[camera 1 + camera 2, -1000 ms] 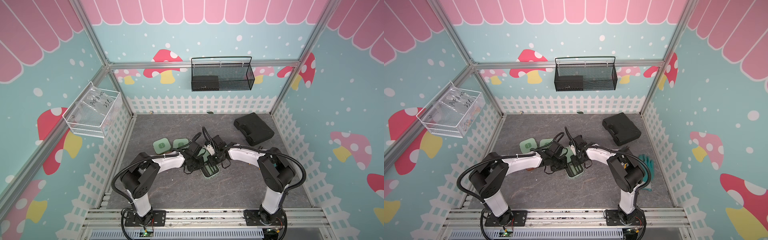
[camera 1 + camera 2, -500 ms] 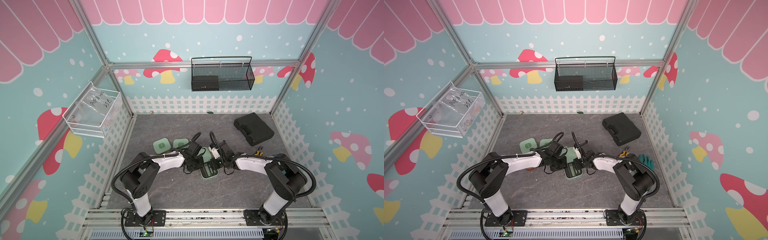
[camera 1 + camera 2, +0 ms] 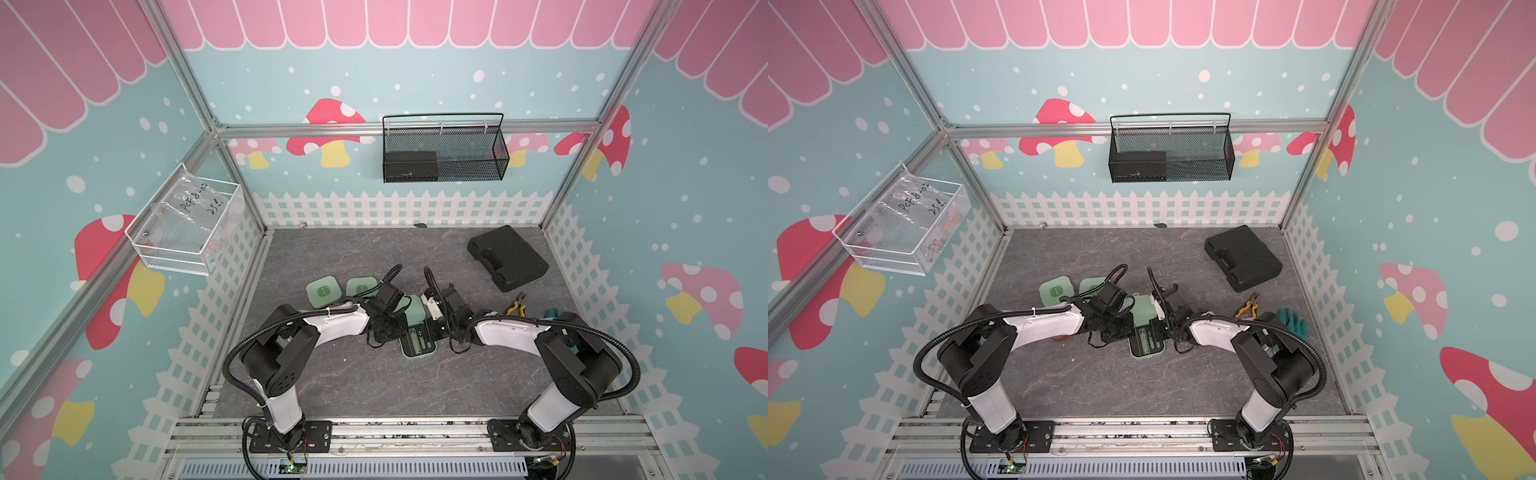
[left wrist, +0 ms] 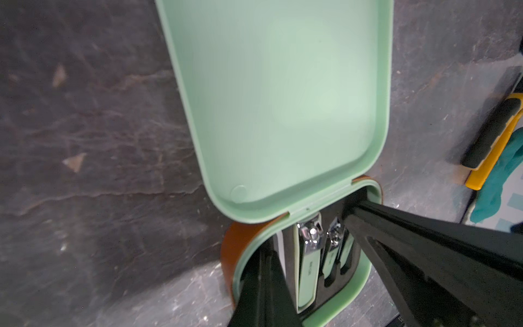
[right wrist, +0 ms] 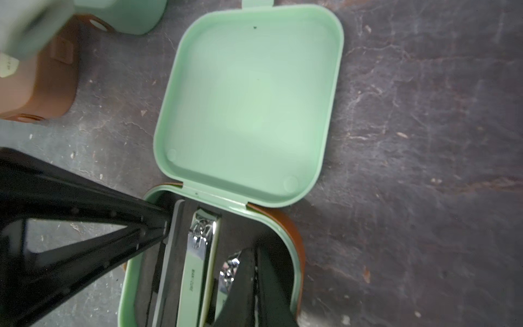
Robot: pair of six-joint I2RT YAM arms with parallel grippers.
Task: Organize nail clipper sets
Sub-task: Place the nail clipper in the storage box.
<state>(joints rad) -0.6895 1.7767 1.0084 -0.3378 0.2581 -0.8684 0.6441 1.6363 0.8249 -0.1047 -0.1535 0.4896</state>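
Note:
An open mint green nail clipper case (image 3: 417,347) lies mid-table in both top views, its lid (image 5: 249,99) folded flat away from the arms. In its black insert lie a large clipper (image 5: 198,263) and a small clipper (image 5: 227,271). My left gripper (image 4: 264,254) is shut, its tips down inside the case's left rim. My right gripper (image 5: 253,254) has its fingers together over the small clipper at the right rim; whether it pinches it is hidden. Two closed mint cases (image 3: 324,291) (image 3: 362,286) lie behind the left arm. A brown case (image 5: 42,85) sits near them.
A large black tool case (image 3: 505,257) lies at the back right. Yellow-handled pliers (image 3: 515,305) and a teal glove (image 3: 1293,322) lie by the right arm. A black wire basket (image 3: 442,153) hangs on the back wall and a white one (image 3: 187,224) on the left wall.
The right arm's elbow has swung outwards to the right while its gripper stays at the open case's right side. The left arm and the case have not moved.

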